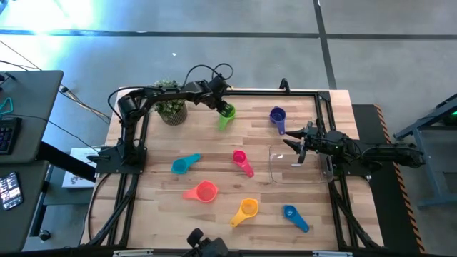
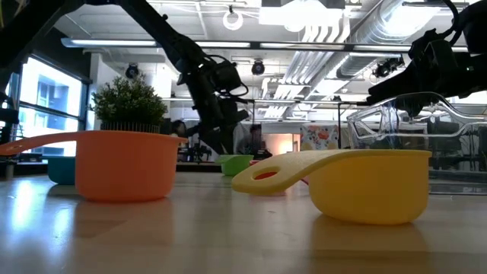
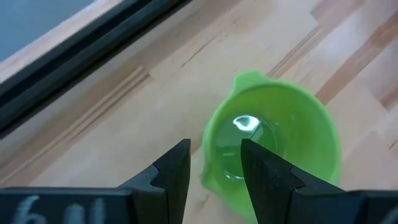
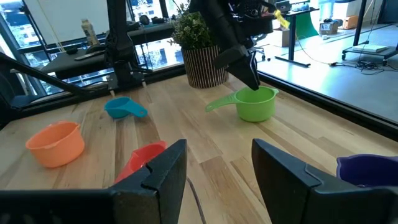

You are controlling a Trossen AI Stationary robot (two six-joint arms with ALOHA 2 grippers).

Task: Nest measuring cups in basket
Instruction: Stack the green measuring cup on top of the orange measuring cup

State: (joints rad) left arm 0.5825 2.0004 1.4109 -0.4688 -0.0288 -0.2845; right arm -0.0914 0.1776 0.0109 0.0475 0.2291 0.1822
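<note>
Measuring cups lie scattered over the worktop, none yet nested and none in the basket (image 1: 275,171), as far as the pictures show; the whole of the task looks to be ahead.

The clear basket sits near the right edge, midway along it, and the right gripper (image 1: 298,148) hangs at or just over its far rim; its fingers stand part-spread, and whether they touch the rim I cannot tell.

The left gripper (image 1: 223,104) is down over the green cup (image 1: 226,116) close to the far edge, beside the potted plant (image 1: 171,107); in the left wrist view its fingers are spread, one seemingly inside the bowl and one outside the rim, not yet pinching.

The green cup stands upright, mouth up; its long axis runs from bowl to handle, slanting toward the near-left.

The purple cup (image 1: 277,117) lies near the far-right corner; teal (image 1: 184,165) and magenta (image 1: 242,161) sit mid-worktop; salmon-pink (image 1: 203,191), yellow (image 1: 245,210) and blue (image 1: 293,216) lie along the near side; each still needs carrying over, presumably largest first.
</note>
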